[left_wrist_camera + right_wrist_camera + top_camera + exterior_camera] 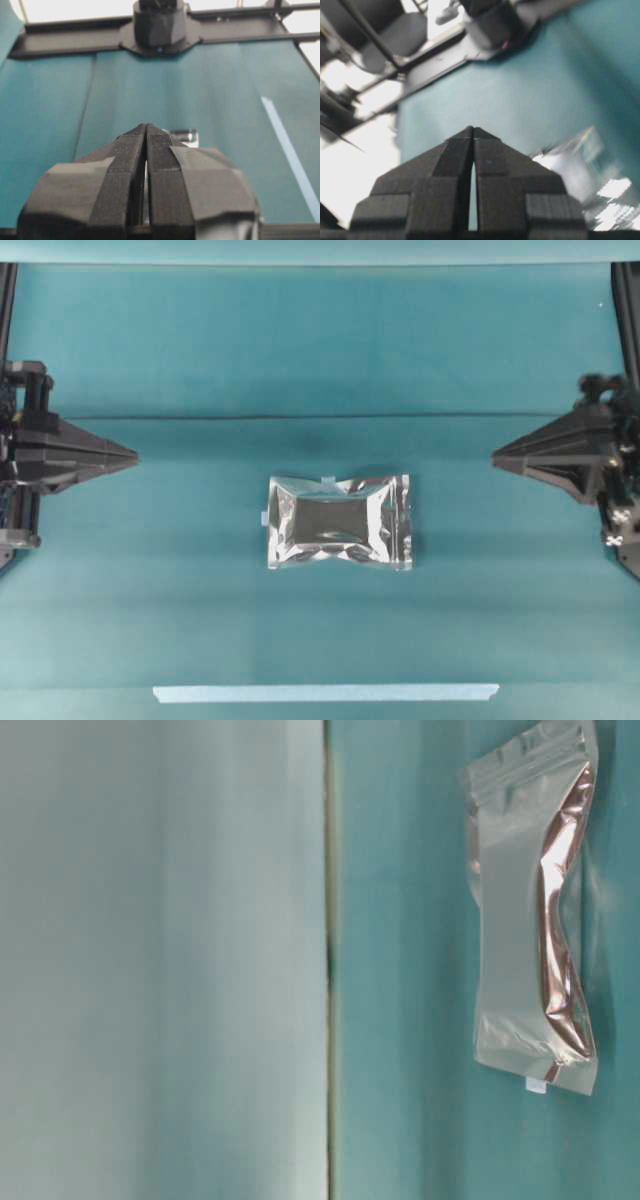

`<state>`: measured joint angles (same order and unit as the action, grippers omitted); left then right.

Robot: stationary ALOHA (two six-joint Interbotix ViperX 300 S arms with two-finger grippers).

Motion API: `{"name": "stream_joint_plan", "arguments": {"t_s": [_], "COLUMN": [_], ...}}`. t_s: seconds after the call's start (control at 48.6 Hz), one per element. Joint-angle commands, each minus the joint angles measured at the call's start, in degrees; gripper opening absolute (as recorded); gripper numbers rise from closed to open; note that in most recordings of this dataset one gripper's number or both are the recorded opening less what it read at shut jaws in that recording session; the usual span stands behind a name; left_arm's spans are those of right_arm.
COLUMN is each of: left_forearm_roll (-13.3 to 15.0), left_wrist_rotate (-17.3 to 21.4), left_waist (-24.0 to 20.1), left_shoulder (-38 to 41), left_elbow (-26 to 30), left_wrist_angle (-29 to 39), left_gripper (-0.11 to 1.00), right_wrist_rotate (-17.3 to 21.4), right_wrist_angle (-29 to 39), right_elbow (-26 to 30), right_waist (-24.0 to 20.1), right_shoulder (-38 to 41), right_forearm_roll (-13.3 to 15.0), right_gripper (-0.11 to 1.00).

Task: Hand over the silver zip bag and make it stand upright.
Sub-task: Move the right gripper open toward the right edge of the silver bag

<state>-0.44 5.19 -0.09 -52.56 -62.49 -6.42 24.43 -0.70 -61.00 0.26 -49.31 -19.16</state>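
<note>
The silver zip bag [340, 522] lies flat in the middle of the teal cloth, its long side running left to right. The table-level view shows the same bag [535, 910] at the upper right. My left gripper [134, 455] hangs at the far left, shut and empty, well apart from the bag. At the far right my right gripper [495, 453] is likewise shut on nothing. In the left wrist view the gripper [146, 126] tips meet, with a sliver of the bag [184, 135] beyond them. The right wrist view shows that gripper [472, 129] closed and the bag [585, 180] blurred at lower right.
A pale blue tape strip [325, 693] lies along the front of the cloth. A fold line [320, 418] crosses the cloth behind the bag. Black frame rails [625, 300] stand at both side edges.
</note>
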Motion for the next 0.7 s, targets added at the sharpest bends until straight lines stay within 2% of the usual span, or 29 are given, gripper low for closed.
{"name": "stream_joint_plan", "arguments": {"t_s": [0.0,0.082,0.185,0.453,0.556,0.679], "left_forearm_roll": [-0.18,-0.18,-0.18,-0.18,-0.18,-0.18], "left_wrist_rotate": [-0.09,-0.09,0.00,-0.18,-0.09,-0.35], "left_waist": [0.09,0.18,0.09,-0.09,-0.09,-0.09], "left_shoulder": [0.09,0.09,0.35,0.09,0.00,0.35], "left_elbow": [1.76,1.85,1.85,1.93,2.02,1.93], "left_wrist_angle": [1.05,1.49,2.72,3.87,3.78,3.87], "left_gripper": [-0.01,-0.01,-0.01,-0.01,-0.01,-0.01], "right_wrist_rotate": [7.12,12.48,17.23,23.73,27.25,29.00], "right_wrist_angle": [1.85,2.02,2.29,3.96,3.87,2.55], "right_elbow": [1.05,1.14,0.88,0.18,-0.44,-1.14], "right_waist": [-0.26,-0.35,1.93,3.60,3.52,3.52], "right_shoulder": [2.72,6.15,10.46,19.78,21.53,22.68], "right_forearm_roll": [-4.48,-4.66,-4.66,-5.01,-5.10,-5.01], "right_gripper": [0.00,0.00,0.00,0.00,0.00,0.02]}}
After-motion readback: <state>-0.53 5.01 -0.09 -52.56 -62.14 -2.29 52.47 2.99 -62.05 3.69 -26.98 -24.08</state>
